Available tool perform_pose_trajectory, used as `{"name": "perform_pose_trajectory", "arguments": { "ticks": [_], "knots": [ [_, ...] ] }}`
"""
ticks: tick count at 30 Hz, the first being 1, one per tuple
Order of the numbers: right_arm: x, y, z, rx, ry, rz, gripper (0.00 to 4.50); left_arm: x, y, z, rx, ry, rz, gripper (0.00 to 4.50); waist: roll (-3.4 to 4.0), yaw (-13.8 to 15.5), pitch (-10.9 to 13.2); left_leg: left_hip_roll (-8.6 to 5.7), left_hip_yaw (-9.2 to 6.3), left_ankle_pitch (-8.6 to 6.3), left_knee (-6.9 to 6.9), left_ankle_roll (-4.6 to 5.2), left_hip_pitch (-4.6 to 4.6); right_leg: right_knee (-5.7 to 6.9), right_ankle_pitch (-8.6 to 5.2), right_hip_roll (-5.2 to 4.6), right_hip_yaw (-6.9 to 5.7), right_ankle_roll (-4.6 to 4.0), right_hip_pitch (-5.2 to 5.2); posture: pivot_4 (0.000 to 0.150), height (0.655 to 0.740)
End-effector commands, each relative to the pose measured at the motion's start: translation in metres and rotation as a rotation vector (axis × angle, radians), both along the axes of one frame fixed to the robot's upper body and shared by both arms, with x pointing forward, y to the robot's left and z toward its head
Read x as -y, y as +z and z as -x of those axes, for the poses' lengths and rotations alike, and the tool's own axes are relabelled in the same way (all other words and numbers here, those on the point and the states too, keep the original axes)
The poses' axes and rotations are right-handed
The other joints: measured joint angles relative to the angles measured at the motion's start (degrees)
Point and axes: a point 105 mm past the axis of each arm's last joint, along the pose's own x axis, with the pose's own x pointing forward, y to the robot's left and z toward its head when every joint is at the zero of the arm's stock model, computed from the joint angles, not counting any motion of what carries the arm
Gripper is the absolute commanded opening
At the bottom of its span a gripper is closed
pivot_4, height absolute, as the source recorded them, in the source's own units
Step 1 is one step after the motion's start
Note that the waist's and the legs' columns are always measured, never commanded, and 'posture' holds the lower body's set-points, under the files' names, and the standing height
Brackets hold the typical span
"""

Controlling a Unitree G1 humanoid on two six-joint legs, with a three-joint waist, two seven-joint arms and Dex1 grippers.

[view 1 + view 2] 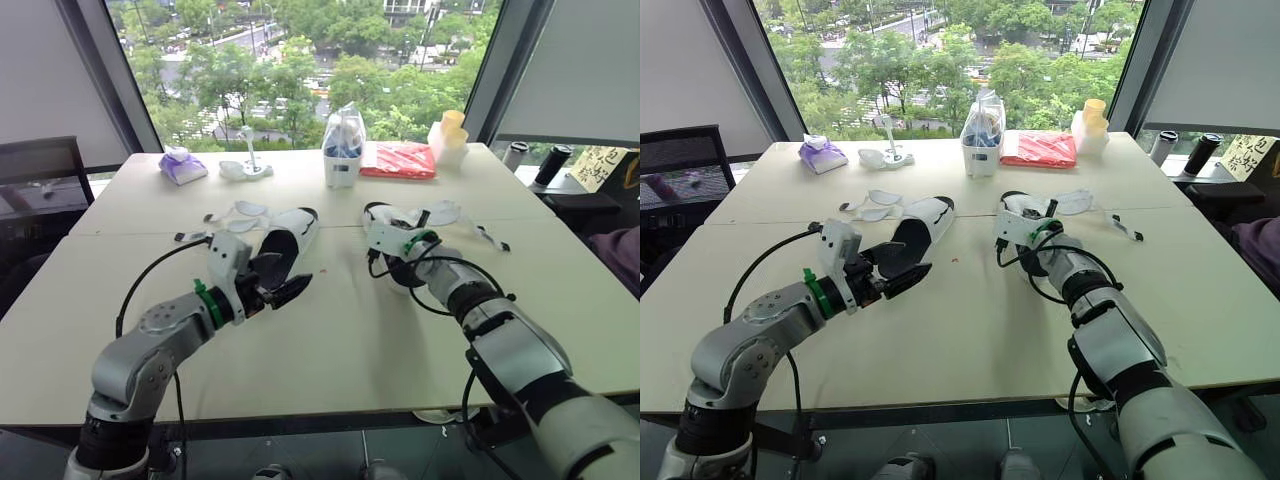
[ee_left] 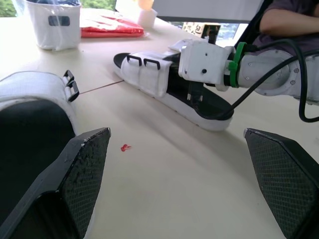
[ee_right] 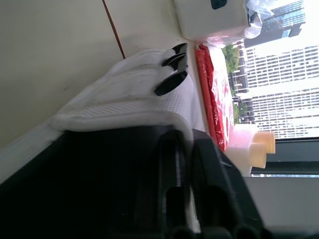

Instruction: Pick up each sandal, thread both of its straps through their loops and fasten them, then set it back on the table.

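Left gripper [image 1: 285,283]: jaws spread wide, low over the worktop [image 1: 330,340], holding nothing, beside the heel end of the left sandal [image 1: 290,232].
Left sandal: flat on the worktop, black footbed up, white upper with two black loops [image 2: 70,84] at its edge.
Red speck [image 2: 125,147]: on the bare worktop between the two sandals.
Right gripper [image 3: 192,169]: down inside the right sandal [image 2: 149,79], jaws pressed close, with a thin edge of the white upper between them.
Right sandal: on the worktop, well apart from the left one, two black loops [image 2: 144,62] on its white upper.
Loose white pieces [image 1: 245,210]: just beyond the left sandal.
Loose strap [image 1: 490,237]: beyond the right sandal, toward the right edge.
Person's sleeve [image 1: 620,250]: purple, at the right edge.
Far row: purple pouch [image 1: 182,165], white tub in a clear bag [image 1: 343,150], red packet [image 1: 398,160], stacked pale cups [image 1: 448,135].
Paper sign [image 1: 600,165]: dark handwritten characters, too small to read.
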Motion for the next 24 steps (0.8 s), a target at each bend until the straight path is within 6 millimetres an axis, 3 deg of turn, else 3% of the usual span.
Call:
{"name": "perform_pose_trajectory", "arguments": {
  "ticks": [1,7,10,13,16,21,24],
  "knots": [
    [-0.003,0.010,-0.002,0.028,0.015,0.025,0.01,-0.004,0.011,0.005,0.048,0.013,0.016,4.50,0.00,-0.12,0.00,0.00,0.00,0.01,0.00,-0.02,0.02,0.00,0.01,0.00,0.00,-0.03,0.01,0.150,0.7400],
    [-0.003,0.037,0.005,0.161,0.173,0.087,0.01,-0.008,0.011,0.007,0.052,-0.013,-0.017,4.50,0.01,-0.10,0.01,0.04,-0.05,0.04,-0.01,-0.05,0.06,0.06,0.02,0.10,0.00,-0.08,0.02,0.150,0.7400],
    [0.000,0.050,0.032,0.192,0.410,0.120,0.01,-0.012,0.009,0.009,0.050,-0.061,-0.060,4.50,0.04,0.02,0.03,0.03,-0.02,0.04,-0.03,-0.05,0.01,0.01,0.03,0.09,0.01,-0.05,0.00,0.150,0.7400],
    [-0.002,0.038,0.078,0.131,0.725,0.269,0.01,-0.013,0.008,0.007,0.044,-0.091,-0.086,4.50,0.07,0.17,0.05,0.02,-0.01,0.02,-0.07,-0.02,-0.05,-0.04,-0.01,0.08,0.00,0.06,-0.03,0.150,0.7400],
    [-0.003,0.028,0.114,0.114,0.932,0.301,0.01,-0.006,0.006,0.005,0.041,-0.116,-0.086,4.50,0.02,-0.53,0.06,0.05,0.07,0.00,-0.07,0.00,0.00,-0.06,-0.03,0.07,0.03,0.10,0.00,0.150,0.7400],
    [-0.017,0.019,0.135,0.108,1.097,0.304,0.01,0.001,0.004,0.002,0.037,-0.138,-0.085,4.50,-0.04,-2.07,0.11,0.07,0.25,0.03,-0.05,-0.02,0.23,0.05,-0.05,0.07,0.22,-0.21,0.09,0.150,0.7400],
    [-0.030,0.014,0.143,0.114,1.190,0.325,0.01,0.004,0.003,0.003,0.035,-0.143,-0.082,4.50,-0.13,-2.50,0.17,0.13,0.22,0.03,-0.06,-0.02,0.83,0.07,-0.07,0.14,0.24,-0.26,0.71,0.150,0.7400]
  ]
}}
